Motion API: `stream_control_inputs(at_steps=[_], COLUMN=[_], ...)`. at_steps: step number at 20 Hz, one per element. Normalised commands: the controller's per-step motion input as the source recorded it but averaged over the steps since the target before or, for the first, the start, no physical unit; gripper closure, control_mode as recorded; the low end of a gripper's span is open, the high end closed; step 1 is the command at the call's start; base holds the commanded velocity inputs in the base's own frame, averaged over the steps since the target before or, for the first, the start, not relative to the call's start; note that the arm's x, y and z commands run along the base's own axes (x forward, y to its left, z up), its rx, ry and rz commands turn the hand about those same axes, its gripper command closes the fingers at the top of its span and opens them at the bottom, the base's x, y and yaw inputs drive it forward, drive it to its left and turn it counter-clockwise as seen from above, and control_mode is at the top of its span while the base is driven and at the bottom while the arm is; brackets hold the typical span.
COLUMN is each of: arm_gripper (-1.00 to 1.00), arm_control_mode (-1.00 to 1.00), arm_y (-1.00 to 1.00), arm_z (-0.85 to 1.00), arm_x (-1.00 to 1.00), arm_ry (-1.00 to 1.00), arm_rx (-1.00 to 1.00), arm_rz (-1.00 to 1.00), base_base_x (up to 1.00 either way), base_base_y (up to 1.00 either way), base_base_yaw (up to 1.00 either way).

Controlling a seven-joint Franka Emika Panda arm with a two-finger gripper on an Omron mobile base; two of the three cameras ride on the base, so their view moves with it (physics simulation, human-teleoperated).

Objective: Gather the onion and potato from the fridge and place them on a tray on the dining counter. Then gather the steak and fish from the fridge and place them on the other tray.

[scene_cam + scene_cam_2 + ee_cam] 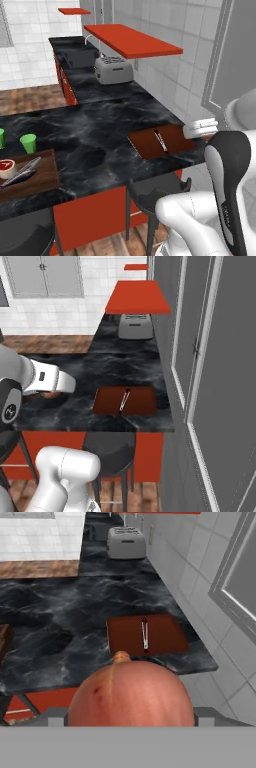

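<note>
The hand (131,724) is pinching a big round onion (131,694), held up in the air off the near edge of the black tabletop (60,627). The red-brown tray (146,634) lies flat at the tabletop's near right corner. A silver toaster (126,542) sits far back along the right edge.
</note>
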Motion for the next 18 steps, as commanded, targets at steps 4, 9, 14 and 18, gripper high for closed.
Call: stream_control_inputs(at_steps=[4, 9, 14, 18], arm_gripper=[1.00, 1.00, 1.00, 1.00], arm_control_mode=[1.00, 1.00, 1.00, -1.00], arm_y=[0.00, 0.00, 0.00, -0.01], arm_z=[0.00, 0.00, 0.00, -0.02], arm_x=[0.00, 0.00, 0.00, 0.11], arm_ry=[0.00, 0.00, 0.00, 0.03], arm_rx=[0.00, 0.00, 0.00, 0.00], arm_rz=[0.00, 0.00, 0.00, 0.00], base_base_x=[0.63, 0.40, 0.25, 0.27], base_base_y=[-0.01, -0.03, -0.07, -0.06], base_base_yaw=[0.10, 0.08, 0.02, 0.00])
